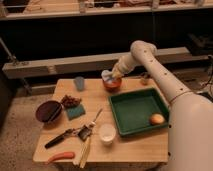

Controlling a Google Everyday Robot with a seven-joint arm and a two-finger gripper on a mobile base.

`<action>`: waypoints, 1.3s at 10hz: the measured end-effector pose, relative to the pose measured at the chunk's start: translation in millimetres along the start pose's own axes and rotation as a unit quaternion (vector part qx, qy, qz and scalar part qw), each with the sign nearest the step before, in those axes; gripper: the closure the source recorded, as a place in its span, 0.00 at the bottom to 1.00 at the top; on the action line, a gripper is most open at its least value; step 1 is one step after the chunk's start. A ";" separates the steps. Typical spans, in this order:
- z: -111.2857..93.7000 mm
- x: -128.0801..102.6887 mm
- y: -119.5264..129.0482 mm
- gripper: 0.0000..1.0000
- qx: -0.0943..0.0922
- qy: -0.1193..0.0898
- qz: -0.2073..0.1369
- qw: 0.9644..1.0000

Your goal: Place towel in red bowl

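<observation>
While the white arm is stretched in from the three o'clock side of the wooden table (145,142), the gripper (111,76) is held over the red bowl (113,84) near the table's twelve o'clock edge, its fingers clenched on the towel (107,76). The towel is seen as a pale bunched lump directly above the bowl's rim, at or just over the bowl; whether it touches the inside cannot be told. A small blue-grey cup (79,82) is stood at nine o'clock of the bowl, well apart from it. The green tray (133,111) is placed at five o'clock of the bowl, with an orange round fruit (157,119) lying in its corner. A white cup (106,133) is set just beside the tray's near corner. A dark maroon bowl (48,111) and a teal square pad (76,111) are found toward the table's nine o'clock side.
</observation>
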 end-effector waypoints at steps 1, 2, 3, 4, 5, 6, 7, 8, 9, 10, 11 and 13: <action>4.8 0.5 0.2 1.00 0.009 0.000 -0.004 1.000; 9.8 1.3 1.6 1.00 0.009 0.004 -0.008 1.000; 15.7 1.3 2.8 1.00 0.009 0.011 -0.010 1.000; 20.5 3.2 3.5 1.00 0.010 0.016 -0.009 1.000; 25.7 12.7 3.1 1.00 0.014 0.026 -0.002 1.000; 27.0 17.3 -0.9 1.00 0.019 0.028 0.005 0.999; 30.0 20.0 -4.2 1.00 0.021 0.029 0.009 0.999; 34.5 20.5 -8.6 1.00 0.026 0.028 0.012 0.999; 36.0 23.0 -11.5 1.00 0.030 0.027 0.015 0.999; 37.9 26.1 -12.7 1.00 0.033 0.029 0.016 0.999; 41.9 25.8 -15.7 1.00 0.034 0.030 0.016 0.999; 51.1 24.0 -19.0 0.93 0.031 0.033 0.011 0.999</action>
